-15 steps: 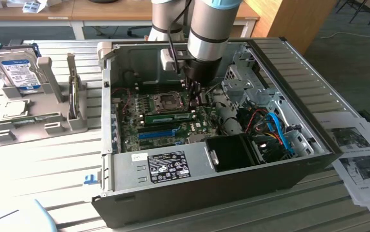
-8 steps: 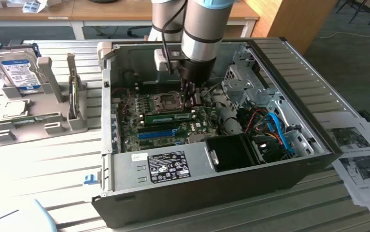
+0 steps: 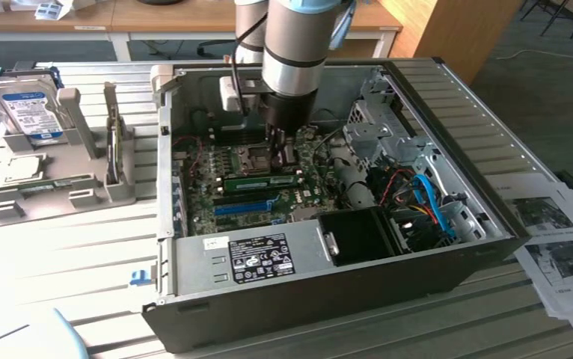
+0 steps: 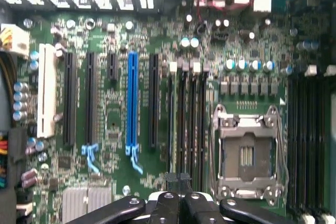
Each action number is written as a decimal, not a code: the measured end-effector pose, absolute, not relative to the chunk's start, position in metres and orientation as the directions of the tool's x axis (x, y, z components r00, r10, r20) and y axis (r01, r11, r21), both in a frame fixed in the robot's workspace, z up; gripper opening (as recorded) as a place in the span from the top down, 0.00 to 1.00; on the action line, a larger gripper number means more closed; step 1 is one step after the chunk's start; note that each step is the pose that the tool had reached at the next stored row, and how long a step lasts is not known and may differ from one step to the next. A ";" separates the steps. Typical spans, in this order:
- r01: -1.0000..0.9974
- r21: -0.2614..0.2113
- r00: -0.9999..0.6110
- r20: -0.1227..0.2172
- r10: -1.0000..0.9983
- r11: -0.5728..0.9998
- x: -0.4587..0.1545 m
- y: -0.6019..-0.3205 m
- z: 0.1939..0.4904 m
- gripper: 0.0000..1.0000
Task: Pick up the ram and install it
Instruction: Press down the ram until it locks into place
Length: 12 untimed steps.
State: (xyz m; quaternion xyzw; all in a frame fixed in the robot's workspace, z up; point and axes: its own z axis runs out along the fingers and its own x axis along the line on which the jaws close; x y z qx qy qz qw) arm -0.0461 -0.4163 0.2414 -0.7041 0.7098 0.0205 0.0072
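Ram [image 3: 262,181] stands upright in a slot on the motherboard [image 4: 113,124] inside the computer case [image 3: 486,172], just below my closed, empty tool [image 3: 284,153]; I judge it light, stiff, fragile, best gripped by its long edges.

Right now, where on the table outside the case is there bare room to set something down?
The slatted table is bare on the exterior view's left, between the grey holder rack and the open computer case. It is crowded further back, where the hard drive stands in the rack. On the exterior view's right, printed sheets cover the surface.
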 end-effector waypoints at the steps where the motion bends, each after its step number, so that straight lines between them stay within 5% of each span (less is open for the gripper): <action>1: -1.000 0.019 -0.008 -0.039 -0.999 0.008 -0.049 -0.416 0.241 0.90; 12: -1.000 0.019 -0.008 -0.039 -0.999 0.008 -0.076 -0.416 0.241 0.90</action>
